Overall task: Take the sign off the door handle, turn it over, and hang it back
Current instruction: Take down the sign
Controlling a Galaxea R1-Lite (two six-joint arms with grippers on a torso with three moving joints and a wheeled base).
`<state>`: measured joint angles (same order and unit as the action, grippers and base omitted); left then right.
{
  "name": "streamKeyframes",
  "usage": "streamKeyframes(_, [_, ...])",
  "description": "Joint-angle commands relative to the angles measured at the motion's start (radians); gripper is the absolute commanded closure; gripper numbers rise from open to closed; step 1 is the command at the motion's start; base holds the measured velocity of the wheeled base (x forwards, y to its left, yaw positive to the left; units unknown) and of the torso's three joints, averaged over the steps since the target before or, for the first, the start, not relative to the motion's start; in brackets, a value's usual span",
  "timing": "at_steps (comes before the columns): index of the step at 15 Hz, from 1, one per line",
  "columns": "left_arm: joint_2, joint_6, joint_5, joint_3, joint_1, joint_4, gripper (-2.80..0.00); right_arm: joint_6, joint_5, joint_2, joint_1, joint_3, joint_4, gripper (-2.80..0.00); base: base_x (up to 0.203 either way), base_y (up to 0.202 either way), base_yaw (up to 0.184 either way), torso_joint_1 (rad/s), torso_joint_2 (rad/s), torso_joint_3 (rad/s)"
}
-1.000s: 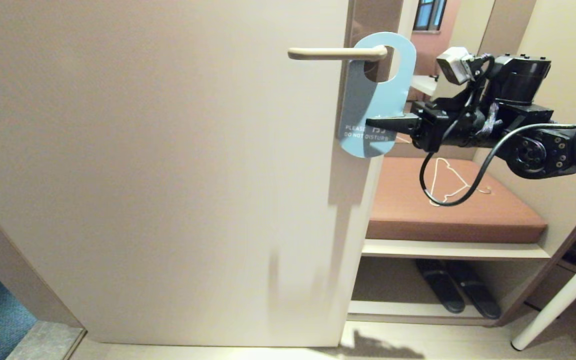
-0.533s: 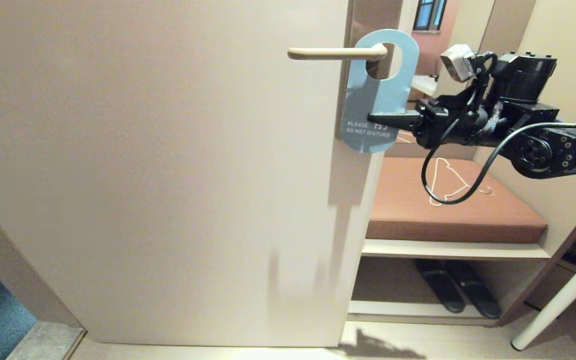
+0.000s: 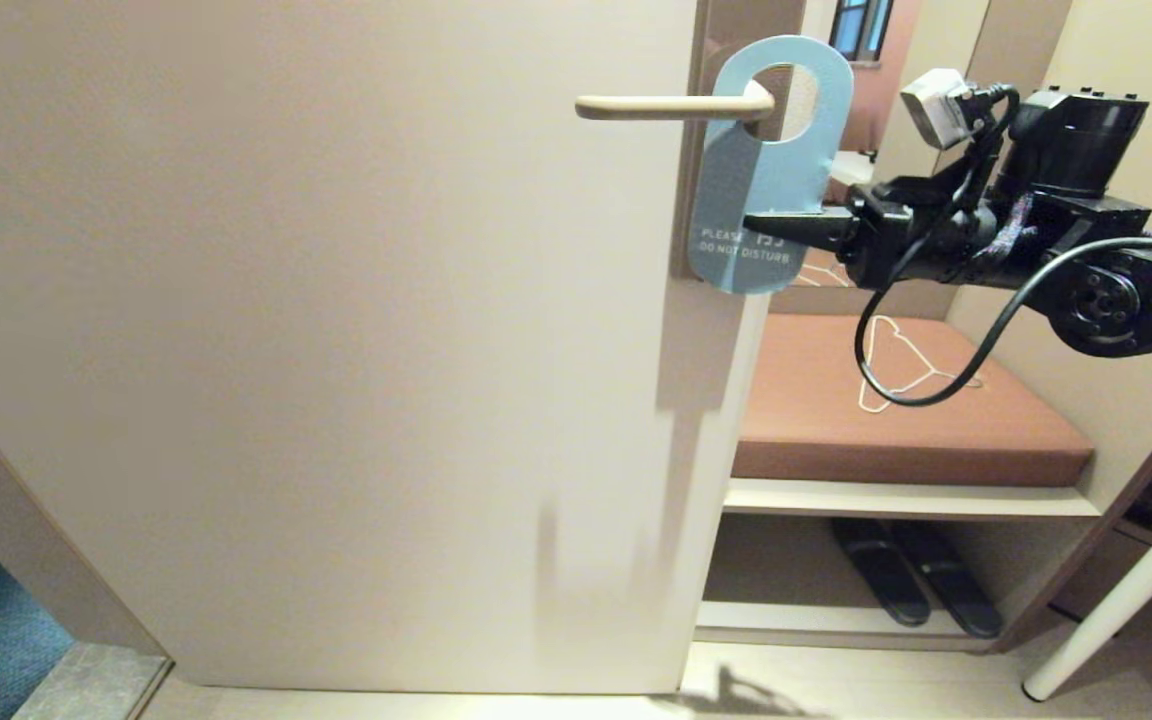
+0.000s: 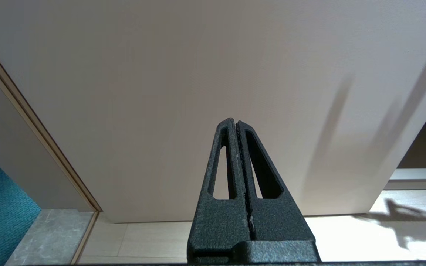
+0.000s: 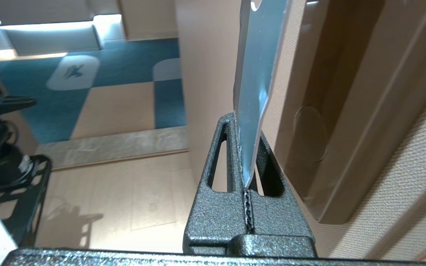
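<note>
A: Starting from the biggest thing, the plain beige door (image 3: 336, 330) fills most of the head view, and beside it stands an open shelf unit (image 3: 911, 500). Anything in it?

B: The top level carries a brown cushion (image 3: 921, 430) with a thin white wire clothes hanger (image 3: 901, 370) lying on it. The lower compartment holds a pair of dark slippers (image 3: 916, 590), side by side. I can't see any other container.

A: And the right arm?

B: It reaches in from the right, and the right gripper (image 3: 771, 226) is clenched on the lower part of the light blue flat card door sign (image 3: 766, 170), just above the words "DO NOT DISTURB". The wrist view shows the card pinched edge-on between the pads.

A: Where does the sign sit?

B: Its oval hole is around the inner end of the slim straight beige metal door handle (image 3: 671, 105), with the lever low in the hole.

A: How should it handle?

B: I'd judge it light, thin and fairly stiff, with a glossy face that could slip or swivel in a narrow pinch. The lower body, clear of the hole, seems the right place to hold.

A: The left gripper (image 4: 238, 127)?

B: Closed on nothing, parked low facing the door's bottom.
</note>
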<state>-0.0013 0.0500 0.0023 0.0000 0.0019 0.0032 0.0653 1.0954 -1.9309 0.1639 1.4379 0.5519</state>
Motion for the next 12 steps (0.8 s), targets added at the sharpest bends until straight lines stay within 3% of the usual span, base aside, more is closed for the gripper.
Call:
streamKeyframes(1, [0.001,0.001,0.001,0.0,0.001,0.0,0.0,0.0,-0.014,0.023,0.017,-0.011,0.003,0.0,0.0,0.0,0.0,0.0,0.0,0.0])
streamKeyframes(12, [0.001,0.001,0.001,0.0,0.0,0.0,0.0,-0.082,-0.425,0.055,0.264,-0.044,0.002,0.0,0.0,0.0,0.0,0.0,0.0,0.0])
